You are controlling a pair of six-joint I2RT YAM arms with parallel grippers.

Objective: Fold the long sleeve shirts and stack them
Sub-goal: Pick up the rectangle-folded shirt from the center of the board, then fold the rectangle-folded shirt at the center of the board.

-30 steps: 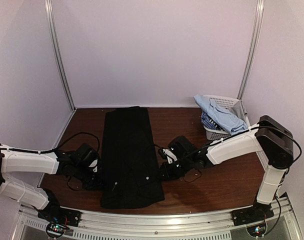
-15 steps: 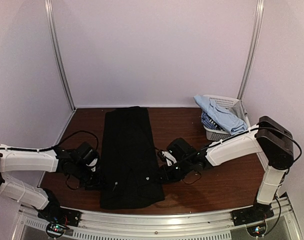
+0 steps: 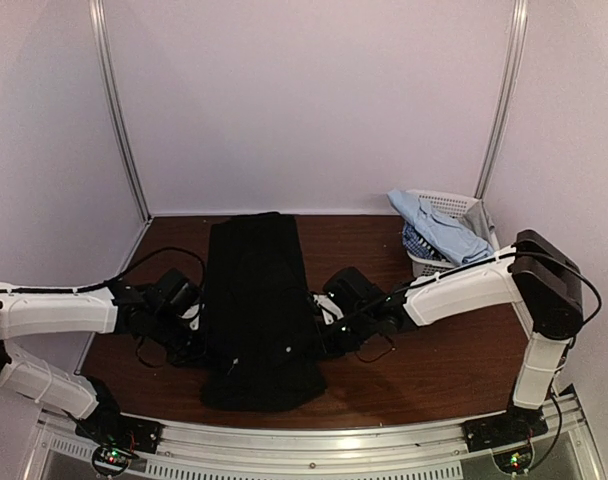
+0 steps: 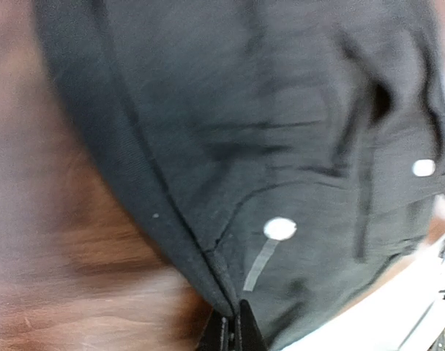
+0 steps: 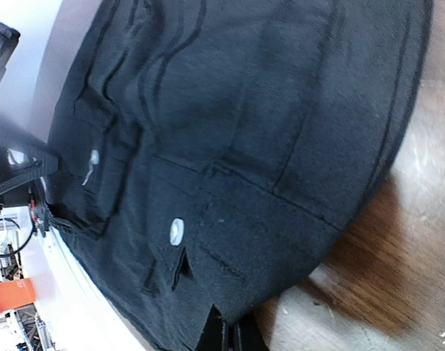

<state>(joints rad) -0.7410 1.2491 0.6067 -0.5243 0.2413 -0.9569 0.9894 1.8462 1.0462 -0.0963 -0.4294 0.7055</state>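
Observation:
The black long sleeve shirt (image 3: 259,300) lies folded into a long strip from the back of the table to its near edge. Pale buttons (image 4: 279,228) show near its lower end. My left gripper (image 3: 198,340) is shut on the shirt's left edge, the cloth pinched between its tips (image 4: 233,327). At the opposite side my right gripper (image 3: 321,333) is shut on the right edge (image 5: 230,333), close to a button (image 5: 176,231). A pale blue shirt (image 3: 439,225) and a blue-and-white patterned shirt (image 3: 416,243) sit in the basket.
A white lattice basket (image 3: 454,205) stands at the back right corner of the brown table (image 3: 454,350). Metal frame posts (image 3: 119,110) rise at the back corners. Loose cables (image 3: 149,350) trail beside the left wrist.
Both grippers opened, slid in against the shirt's side edges and closed on them. The shirt's near part has drawn in and puckered a little between them.

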